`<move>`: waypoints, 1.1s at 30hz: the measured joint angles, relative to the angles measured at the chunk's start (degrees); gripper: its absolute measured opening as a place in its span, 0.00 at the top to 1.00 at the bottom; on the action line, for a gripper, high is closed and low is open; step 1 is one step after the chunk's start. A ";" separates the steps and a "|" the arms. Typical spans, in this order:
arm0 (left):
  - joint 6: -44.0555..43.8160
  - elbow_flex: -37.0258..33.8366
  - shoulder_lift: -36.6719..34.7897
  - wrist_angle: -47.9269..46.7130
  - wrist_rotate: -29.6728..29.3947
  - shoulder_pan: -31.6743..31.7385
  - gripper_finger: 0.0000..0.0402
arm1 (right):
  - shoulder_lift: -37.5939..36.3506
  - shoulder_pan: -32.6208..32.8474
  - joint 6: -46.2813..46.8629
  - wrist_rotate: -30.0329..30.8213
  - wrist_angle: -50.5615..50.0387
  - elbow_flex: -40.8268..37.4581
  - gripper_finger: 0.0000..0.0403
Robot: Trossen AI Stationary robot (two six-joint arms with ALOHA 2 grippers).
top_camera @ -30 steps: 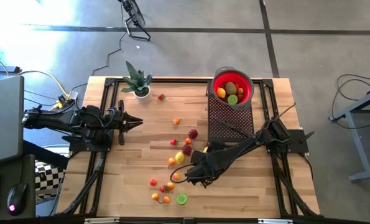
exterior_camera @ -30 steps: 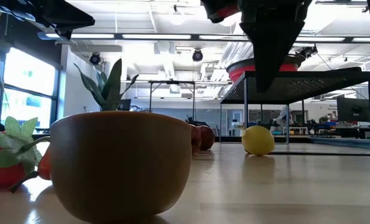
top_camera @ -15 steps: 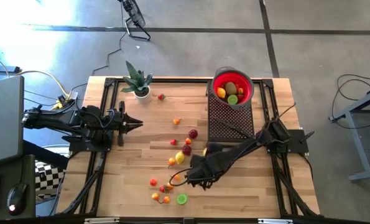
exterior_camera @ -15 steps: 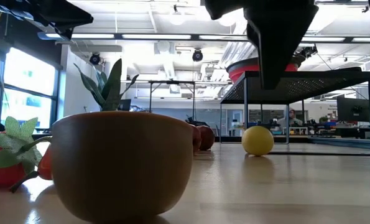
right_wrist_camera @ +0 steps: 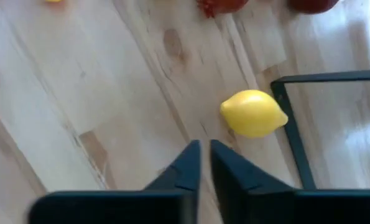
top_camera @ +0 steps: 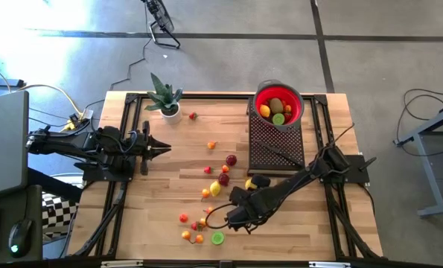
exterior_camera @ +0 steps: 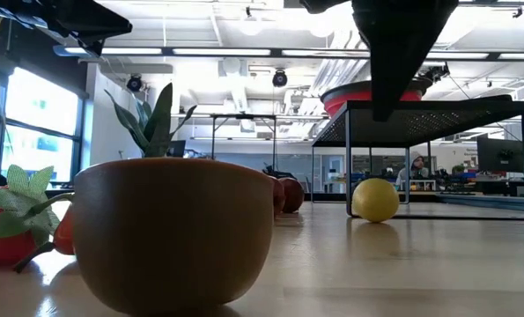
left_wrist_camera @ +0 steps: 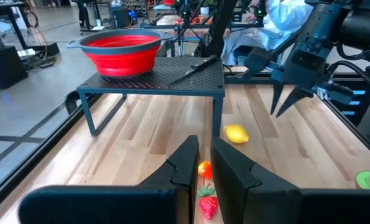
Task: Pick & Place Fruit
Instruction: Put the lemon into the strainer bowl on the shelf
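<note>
Right gripper (right_wrist_camera: 202, 155): now narrowed to a slit, apparently empty, shifted toward lower centre of high view. Lemon (right_wrist_camera: 254, 112): loose on wood beyond fingertips, rolled slightly right in low view. Left gripper (left_wrist_camera: 201, 163): shut, empty, unchanged at left.

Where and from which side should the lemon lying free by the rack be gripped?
Across its narrow middle, from straight above. The lemon lies on its side on the table, free of the shut right gripper, long axis flat with pointed ends. The rack leg crowds one end, so I would keep the fingers off that side.
</note>
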 joint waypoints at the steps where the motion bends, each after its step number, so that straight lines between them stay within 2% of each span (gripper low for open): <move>1: 0.00 0.00 0.00 0.00 0.04 -0.02 0.91 | 0.00 0.14 0.60 0.00 0.01 0.00 0.96; 4: 0.00 0.00 0.00 0.00 0.08 -0.02 0.91 | -0.02 0.86 3.64 0.12 0.97 -0.82 0.99; 13: -0.02 0.00 0.00 -0.02 0.08 0.00 0.91 | -0.14 3.39 11.96 -1.30 7.33 -10.66 1.00; 18: -0.02 0.00 0.00 -0.02 0.08 -0.02 0.91 | -4.65 4.54 15.91 3.07 13.89 -16.46 1.00; 23: 0.01 0.00 0.01 0.00 0.07 -0.01 0.91 | -11.16 6.11 21.54 6.93 22.69 -25.88 1.00; 27: 0.00 0.00 0.02 -0.02 0.06 0.00 0.91 | -13.82 6.46 28.81 7.82 22.90 -32.14 1.00; 33: 0.01 0.00 0.02 -0.02 0.06 0.00 0.91 | -14.08 6.44 37.67 11.40 23.89 -38.69 1.00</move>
